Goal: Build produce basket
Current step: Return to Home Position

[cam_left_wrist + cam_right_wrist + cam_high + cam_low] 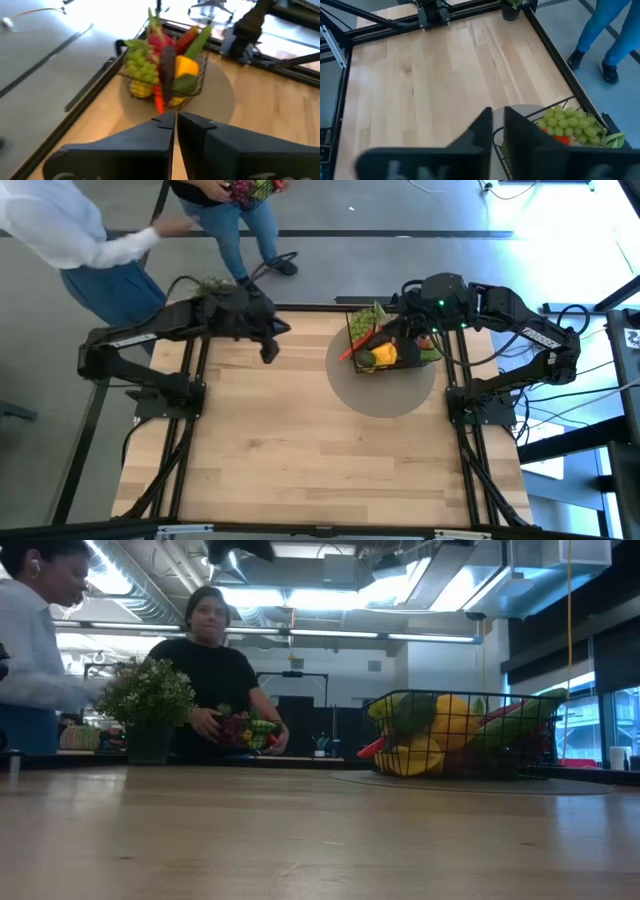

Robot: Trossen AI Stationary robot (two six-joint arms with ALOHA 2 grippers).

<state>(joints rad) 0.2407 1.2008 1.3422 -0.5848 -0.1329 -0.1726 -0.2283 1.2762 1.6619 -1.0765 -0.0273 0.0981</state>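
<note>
The small black wire-mesh basket (392,345), heaped with light toy produce (159,62), looks stiff; its rim suits gripping. Left gripper (176,119) is closed and right gripper (498,120) still slightly open, both empty.

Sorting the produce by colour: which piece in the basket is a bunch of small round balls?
The green grapes, at the basket's edge; the other pieces are single solid shapes.

Your light wooden table (300,440) carries a grey round mat (385,395), the loaded basket (392,348) sitting on it, and a potted plant (148,705) at the far edge.
</note>
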